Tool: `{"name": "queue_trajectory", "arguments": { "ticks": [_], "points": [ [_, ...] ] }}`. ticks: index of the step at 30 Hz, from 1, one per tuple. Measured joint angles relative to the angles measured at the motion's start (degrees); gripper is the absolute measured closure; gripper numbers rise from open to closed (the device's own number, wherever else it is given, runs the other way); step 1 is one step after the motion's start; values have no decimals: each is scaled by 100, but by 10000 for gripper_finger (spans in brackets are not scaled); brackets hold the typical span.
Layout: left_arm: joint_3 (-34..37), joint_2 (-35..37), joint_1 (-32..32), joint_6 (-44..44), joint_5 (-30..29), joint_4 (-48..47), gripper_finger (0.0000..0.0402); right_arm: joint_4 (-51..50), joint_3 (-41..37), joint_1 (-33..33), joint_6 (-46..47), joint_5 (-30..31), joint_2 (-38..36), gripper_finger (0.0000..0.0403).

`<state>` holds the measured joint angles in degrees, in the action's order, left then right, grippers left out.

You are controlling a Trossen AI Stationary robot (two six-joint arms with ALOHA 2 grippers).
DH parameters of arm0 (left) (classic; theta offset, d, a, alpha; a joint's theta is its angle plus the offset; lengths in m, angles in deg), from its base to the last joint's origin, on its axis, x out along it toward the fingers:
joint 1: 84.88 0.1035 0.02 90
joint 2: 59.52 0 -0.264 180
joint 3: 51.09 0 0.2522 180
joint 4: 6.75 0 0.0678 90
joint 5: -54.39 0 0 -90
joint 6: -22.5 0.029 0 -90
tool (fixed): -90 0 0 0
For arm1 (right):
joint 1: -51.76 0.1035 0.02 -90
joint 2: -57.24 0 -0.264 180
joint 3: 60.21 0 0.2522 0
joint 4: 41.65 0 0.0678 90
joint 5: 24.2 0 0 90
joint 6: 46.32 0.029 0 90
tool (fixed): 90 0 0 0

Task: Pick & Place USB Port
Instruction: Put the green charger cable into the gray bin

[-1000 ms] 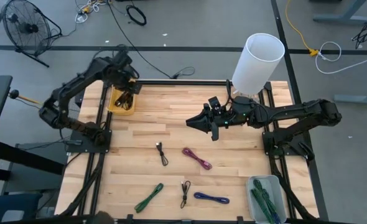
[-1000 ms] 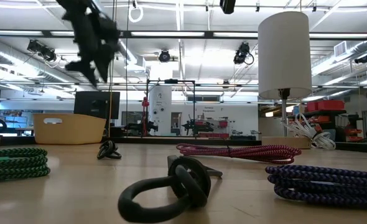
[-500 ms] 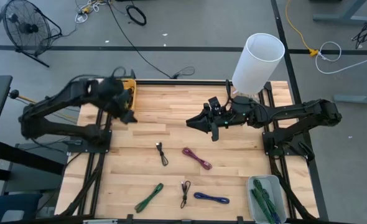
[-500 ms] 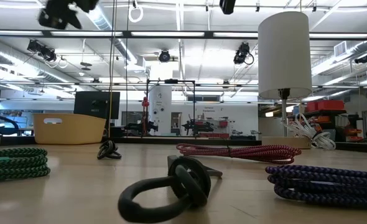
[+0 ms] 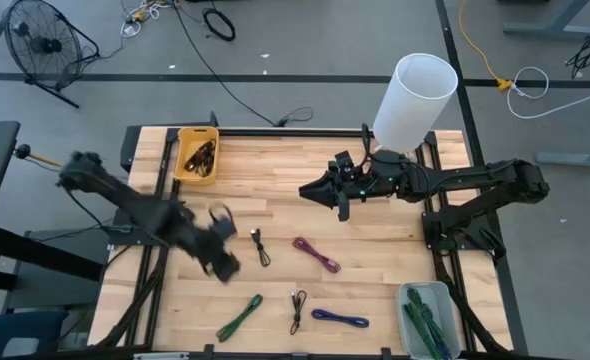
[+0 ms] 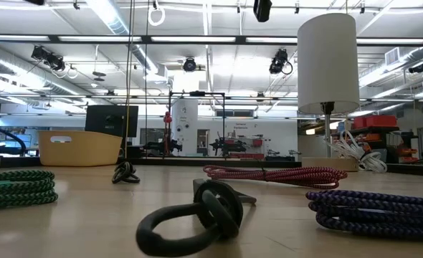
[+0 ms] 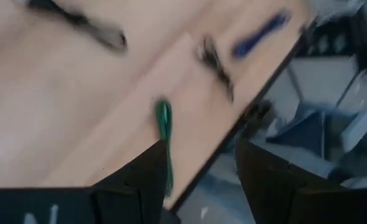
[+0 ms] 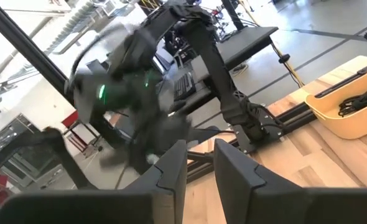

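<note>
Several coiled USB cables lie flat on the table: a black one (image 5: 261, 247), a magenta one (image 5: 317, 254), a green one (image 5: 240, 317), another black one (image 5: 297, 310) and a blue one (image 5: 340, 319). My left gripper (image 5: 221, 250) hovers, blurred, just left of the first black cable, open and empty. In its wrist view my left gripper (image 7: 201, 168) looks down on the green cable (image 7: 163, 121). My right gripper (image 5: 317, 192) waits over the far middle of the table, fingers a little apart (image 8: 200, 171), holding nothing.
A yellow bin (image 5: 197, 158) with cables in it stands at the far left corner. A clear bin (image 5: 427, 318) with green cables sits at the near right corner. A white lamp shade (image 5: 415, 100) stands tall at the far right. Bare wood lies between the cables.
My left arm has swung fast from over the yellow bin toward the table's near edge. It now hangs over the left middle of the table, beside the black cable, and has left the low view. The cables have not moved.
</note>
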<state>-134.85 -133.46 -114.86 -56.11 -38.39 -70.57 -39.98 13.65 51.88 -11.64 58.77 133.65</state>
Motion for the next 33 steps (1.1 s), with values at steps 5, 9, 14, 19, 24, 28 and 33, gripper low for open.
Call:
{"name": "queue_trajectory", "arguments": {
  "ticks": [5,9,14,19,24,28,33],
  "points": [
    [4,-1053,-544,-164,762,348,214,-6,0,2,43,4,0,321],
    [4,-1685,-794,5,994,491,214,-6,0,2,95,11,0,321],
    [4,-2254,-887,-66,1097,852,214,-6,0,2,410,37,0,321],
    [2,-2623,-926,-282,1198,1643,214,-8,0,2,389,57,0,321],
    [2,-2812,-1025,-524,1291,1650,214,-10,1,2,386,215,0,321],
    [2,-2954,-1003,-816,1113,1630,214,-10,0,6,384,229,0,321],
    [2,-3172,-999,-917,963,1647,214,-8,0,7,384,224,0,321]
  ]
}}
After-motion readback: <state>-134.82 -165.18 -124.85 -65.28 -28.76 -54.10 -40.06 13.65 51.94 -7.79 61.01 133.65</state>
